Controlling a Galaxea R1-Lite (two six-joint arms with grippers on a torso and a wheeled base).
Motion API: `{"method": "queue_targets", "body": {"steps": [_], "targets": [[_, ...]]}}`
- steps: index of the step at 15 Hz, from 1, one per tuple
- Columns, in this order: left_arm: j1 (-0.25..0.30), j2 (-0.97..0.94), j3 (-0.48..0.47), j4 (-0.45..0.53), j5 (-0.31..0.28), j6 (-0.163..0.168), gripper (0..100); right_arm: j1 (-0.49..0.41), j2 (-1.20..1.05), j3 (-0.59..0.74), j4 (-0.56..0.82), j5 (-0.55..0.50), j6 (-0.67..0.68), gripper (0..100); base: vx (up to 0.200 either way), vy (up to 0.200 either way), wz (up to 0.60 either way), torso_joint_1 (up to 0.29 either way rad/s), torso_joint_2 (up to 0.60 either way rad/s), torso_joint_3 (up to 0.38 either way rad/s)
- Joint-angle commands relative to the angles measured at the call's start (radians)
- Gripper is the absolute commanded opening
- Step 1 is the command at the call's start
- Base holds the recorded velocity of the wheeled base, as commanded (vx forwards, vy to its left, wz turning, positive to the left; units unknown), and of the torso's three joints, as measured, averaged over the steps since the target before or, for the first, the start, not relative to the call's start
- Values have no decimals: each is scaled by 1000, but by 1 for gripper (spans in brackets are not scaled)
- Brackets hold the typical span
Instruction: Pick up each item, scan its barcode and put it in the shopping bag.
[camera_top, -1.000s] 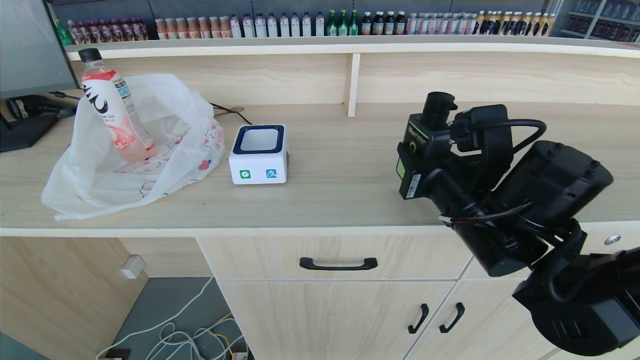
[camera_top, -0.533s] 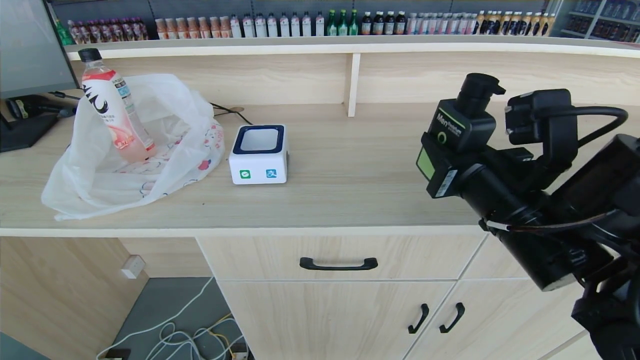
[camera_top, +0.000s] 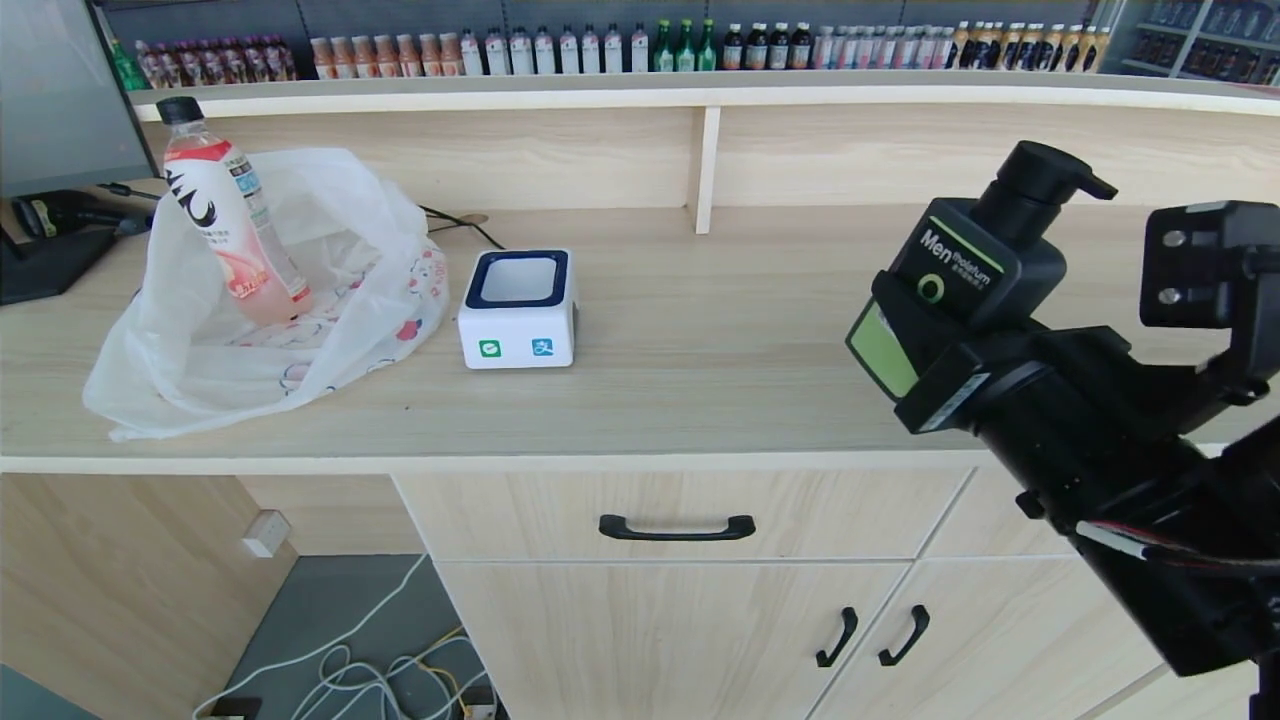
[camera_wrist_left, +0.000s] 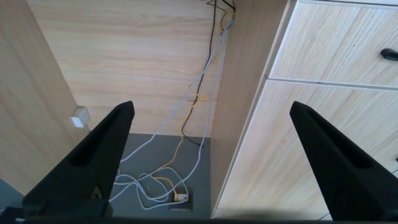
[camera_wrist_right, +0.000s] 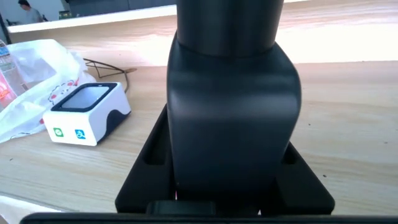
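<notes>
One pump bottle (camera_top: 975, 265), tilted, pinched by our right gripper (camera_top: 950, 385) over counter's (camera_top: 700, 400) front right edge; we judge it raised for scanner (camera_top: 518, 310), mid-counter. Shopping bag (camera_top: 200, 370) at left end. Left gripper (camera_wrist_left: 211, 109) spread, empty.

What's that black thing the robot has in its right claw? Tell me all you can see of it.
It is a black pump bottle, plastic by its look, with a squarish body. It has a black pump head on top, a green panel on one side and a small white sticker near its base. The right gripper clamps its lower part and holds it tilted in the air over the counter, touching nothing else.
</notes>
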Motion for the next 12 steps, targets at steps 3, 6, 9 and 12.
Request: {"method": "queue_targets", "body": {"steps": [3, 6, 9, 12], "targets": [[0, 0, 0, 0, 0, 0, 100, 46, -6, 99, -113, 4, 15, 0, 0, 0, 0, 0, 0, 0], [0, 0, 0, 0, 0, 0, 100, 78, -29, 111, -119, 4, 10, 0, 0, 0, 0, 0, 0, 0], [0, 0, 0, 0, 0, 0, 100, 140, -72, 174, -119, 4, -31, 0, 0, 0, 0, 0, 0, 0], [0, 0, 0, 0, 0, 0, 100, 236, -93, 306, -119, 4, -63, 0, 0, 0, 0, 0, 0, 0]]}}
